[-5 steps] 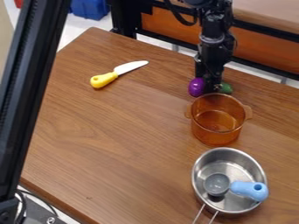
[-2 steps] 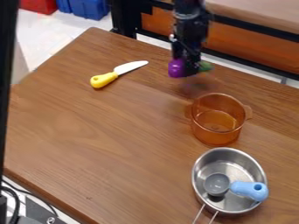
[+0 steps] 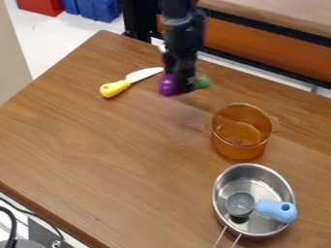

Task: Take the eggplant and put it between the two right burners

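You've got the gripper [image 3: 183, 88] clamped on the eggplant [image 3: 169, 85], over the far part of the table [image 3: 97, 150], between the knife and the amber pot. Eggplant: smooth, rounded, glossy purple end poking out on your view's left of the gripper, green stem end [image 3: 203, 82] out on the right. It lies crosswise in the grip. Edges are blurred there, so you can't tell the exact finger contact.

Your arm [image 3: 182, 36] is black, comes in from the top edge and hangs down to the gripper. Table is brown wood, long streaky grain, flat, with a straight edge. Knife [image 3: 116, 88] to the left: chunky, rounded yellow handle with a hole near its end, smooth pale blade angled up toward the arm.

Amber pot [image 3: 238, 153]: see-through, glassy look, round with upright walls, small lug handles on two sides. Just nearer you in the view, a steel pan [image 3: 221, 189], round, shiny, smooth, with a handle [image 3: 220, 237] of two thin metal rods running off the bottom edge. In the pan you have a grey scoop [image 3: 240, 204], round-bowled, its blunt light-blue grip [image 3: 277, 210] reaching to the pan's right rim.

Past the table: red bin [image 3: 40, 6], blue bin [image 3: 98, 9], dark frame [image 3: 138, 22].
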Controlling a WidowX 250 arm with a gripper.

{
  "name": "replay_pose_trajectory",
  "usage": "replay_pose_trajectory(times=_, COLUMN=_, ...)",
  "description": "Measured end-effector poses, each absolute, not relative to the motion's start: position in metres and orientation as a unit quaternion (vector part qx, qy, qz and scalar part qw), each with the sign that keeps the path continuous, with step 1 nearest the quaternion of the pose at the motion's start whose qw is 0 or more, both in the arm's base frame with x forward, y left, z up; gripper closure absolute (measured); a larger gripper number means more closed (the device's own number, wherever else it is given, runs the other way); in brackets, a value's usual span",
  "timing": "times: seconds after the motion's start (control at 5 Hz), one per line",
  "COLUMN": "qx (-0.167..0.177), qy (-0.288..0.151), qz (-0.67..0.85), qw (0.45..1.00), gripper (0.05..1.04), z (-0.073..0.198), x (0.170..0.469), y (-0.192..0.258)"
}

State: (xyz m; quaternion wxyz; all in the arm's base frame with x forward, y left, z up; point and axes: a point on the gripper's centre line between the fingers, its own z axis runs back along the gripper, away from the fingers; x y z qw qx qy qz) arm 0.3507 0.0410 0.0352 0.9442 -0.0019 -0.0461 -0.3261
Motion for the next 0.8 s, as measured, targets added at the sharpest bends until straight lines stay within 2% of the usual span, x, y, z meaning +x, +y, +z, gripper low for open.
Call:
replay_pose_trajectory(times=0.4, qx=-0.016, qy=-0.055, qz=-0.447, qw=0.893, gripper=0.419, z=0.035, x=0.269, y=0.038)
replay_pose_trajectory(times=0.6, qx=-0.017, qy=-0.036, qz=-0.496, qw=0.867, gripper=0.419, z=0.020, x=0.238, y=0.023)
replay_pose_trajectory(times=0.8, qx=-0.009, qy=-0.021, qz=-0.544, qw=0.839, gripper=0.419, z=0.002, x=0.220, y=-0.001)
